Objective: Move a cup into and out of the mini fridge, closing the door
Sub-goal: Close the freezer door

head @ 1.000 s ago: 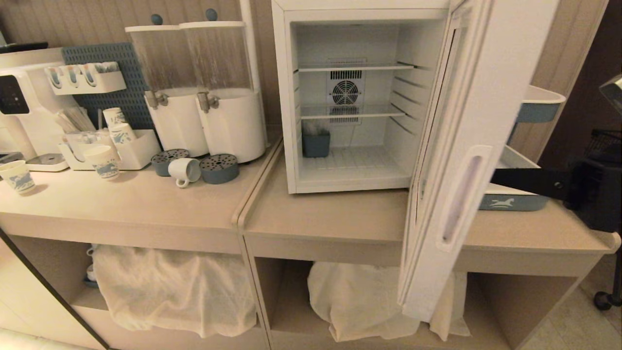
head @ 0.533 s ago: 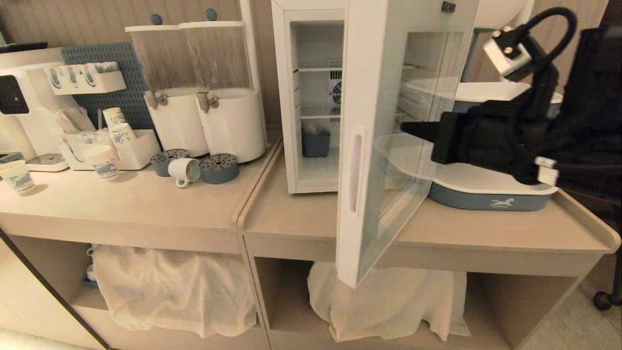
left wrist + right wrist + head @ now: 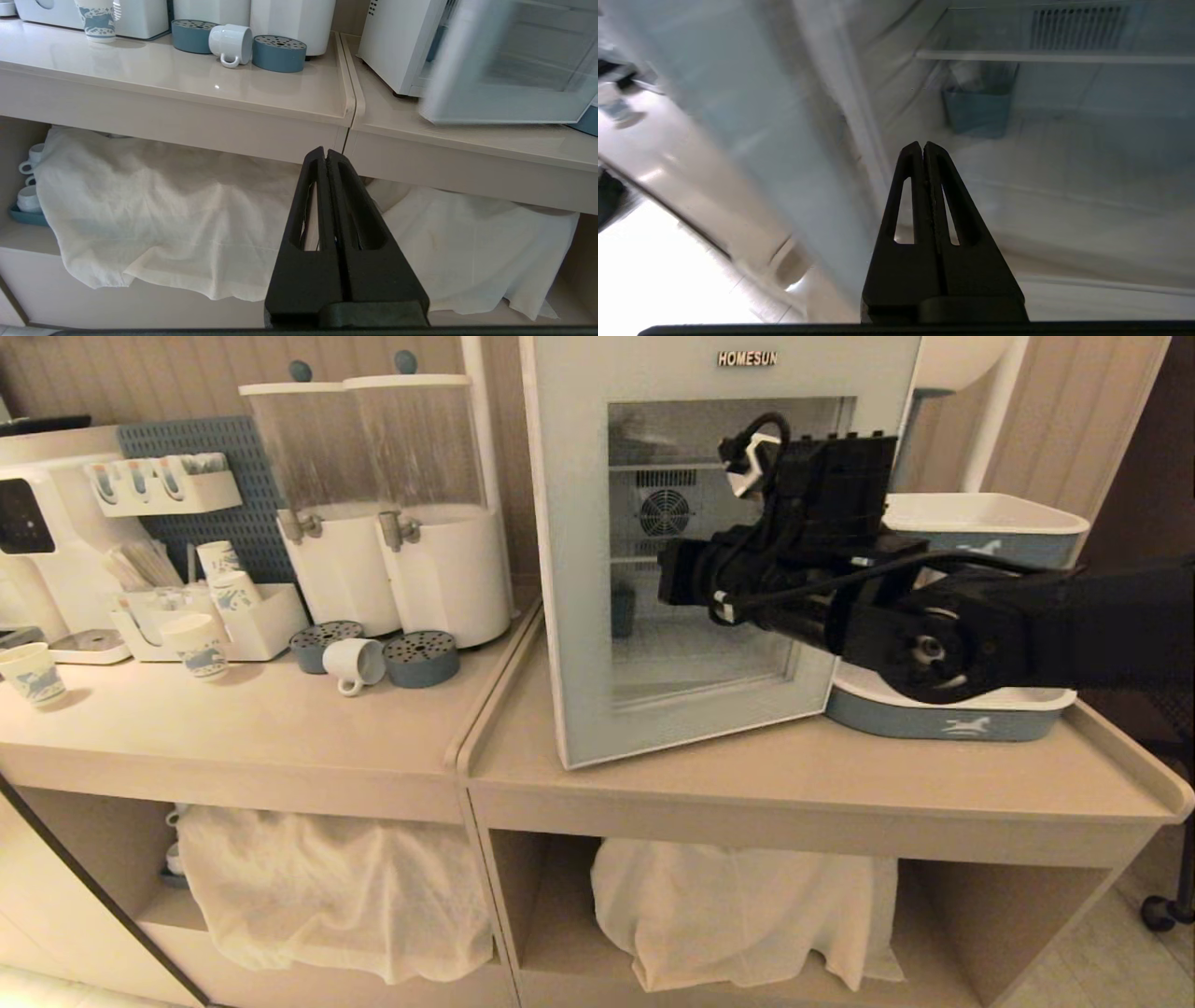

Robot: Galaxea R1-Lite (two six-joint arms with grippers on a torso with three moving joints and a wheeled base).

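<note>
A beige counter (image 3: 280, 728) is seen; at ten o'clock, a squat white cup (image 3: 356, 663) is tipped sideways. Both grippers (image 3: 325, 158) (image 3: 923, 151) are clenched, empty.

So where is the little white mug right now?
In the head view the cup lies on its side on the left counter, between two round blue-grey drip trays below the white dispensers.

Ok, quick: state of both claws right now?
Left claw: closed, empty, parked below the counter edge.
Right claw: closed, empty, against the fridge door.
</note>
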